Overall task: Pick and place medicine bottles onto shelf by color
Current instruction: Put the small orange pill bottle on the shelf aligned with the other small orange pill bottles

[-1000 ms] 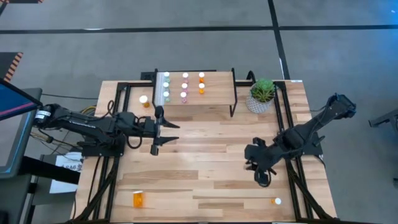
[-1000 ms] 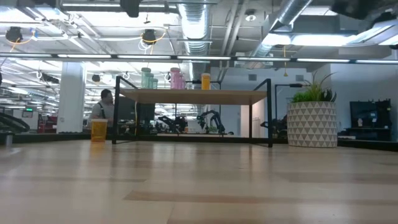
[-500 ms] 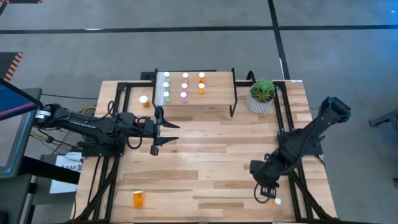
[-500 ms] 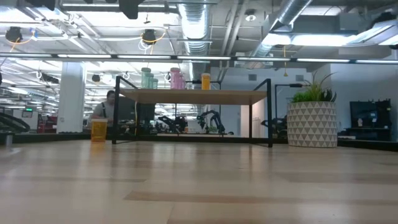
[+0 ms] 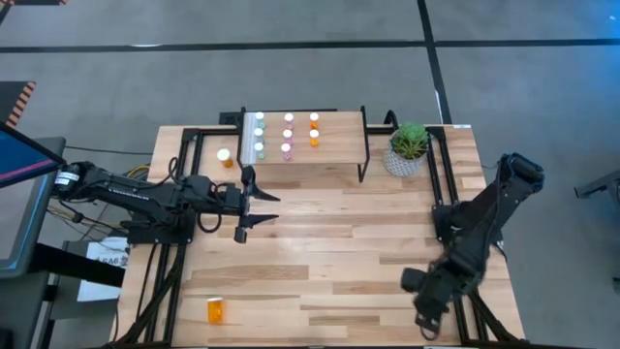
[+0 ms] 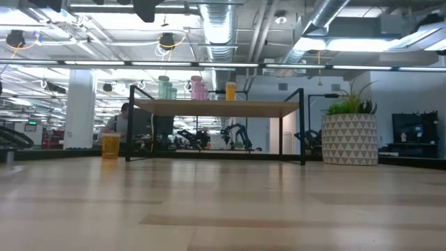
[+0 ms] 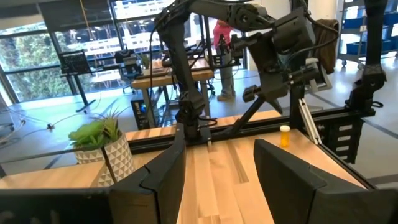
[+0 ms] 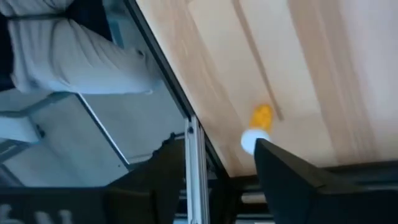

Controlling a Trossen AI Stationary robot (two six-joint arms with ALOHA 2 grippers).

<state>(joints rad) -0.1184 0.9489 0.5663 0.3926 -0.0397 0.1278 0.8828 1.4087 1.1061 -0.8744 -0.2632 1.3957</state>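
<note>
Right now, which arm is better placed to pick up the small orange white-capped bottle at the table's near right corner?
The right. Its hand hangs open directly over that orange bottle. The left hand waits far off near the wood-topped shelf.

Shelf point(image 5: 302, 155): light wood top, thin black legs. On it, white-capped bottles in cols: pale green point(image 5: 259, 134), pink point(image 5: 288, 134), orange point(image 5: 314, 130). Orange bottle w/ white cap point(image 5: 225, 156) on the table beside the shelf; a bigger orange one point(image 5: 215, 310) lies near the front edge. Small orange bottle, white cap point(image 8: 259, 126), in right wrist view. Tabletop point(image 5: 320, 233): pale wood planks, black frame. Plant point(image 6: 350, 132): green leaves, white pot w/ grey triangle pattern. Both arms dark.
</note>
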